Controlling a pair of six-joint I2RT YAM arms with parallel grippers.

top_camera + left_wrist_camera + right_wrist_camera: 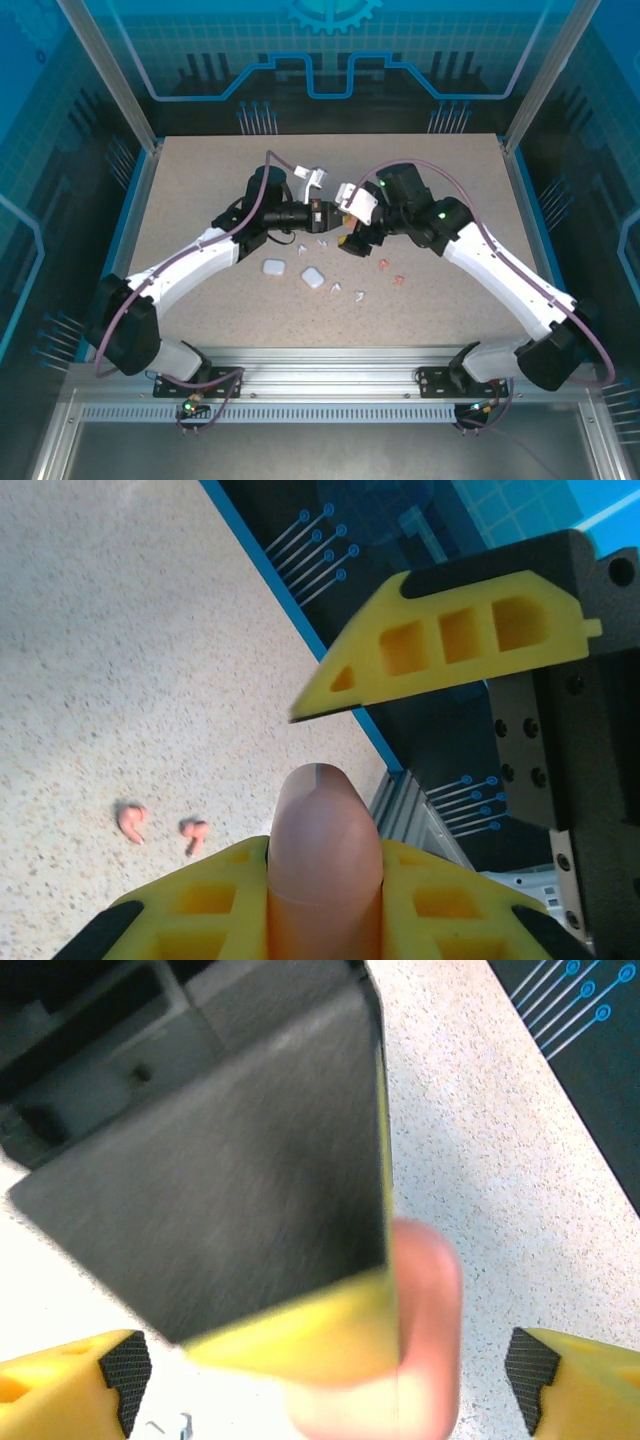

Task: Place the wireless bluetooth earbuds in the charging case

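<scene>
Lying loose on the speckled table (120,630), the two salmon-pink earbuds (131,820) are seen side by side, touched by nothing. A salmon-pink charging case (325,820) is pinched between the closed-in fingers of the left gripper (325,875). The right gripper (325,1380) is held just beside it, fingers spread wide, with the case seen between them but not gripped. White earbuds (337,287) and two white cases (274,268) are scattered nearer the arm bases.

Two pink earbuds (132,822) lie side by side on the speckled table (100,630). The smooth, rounded pink case (325,850) is held above it. Two white earbuds (337,287) lie beside a white case (313,278).
</scene>
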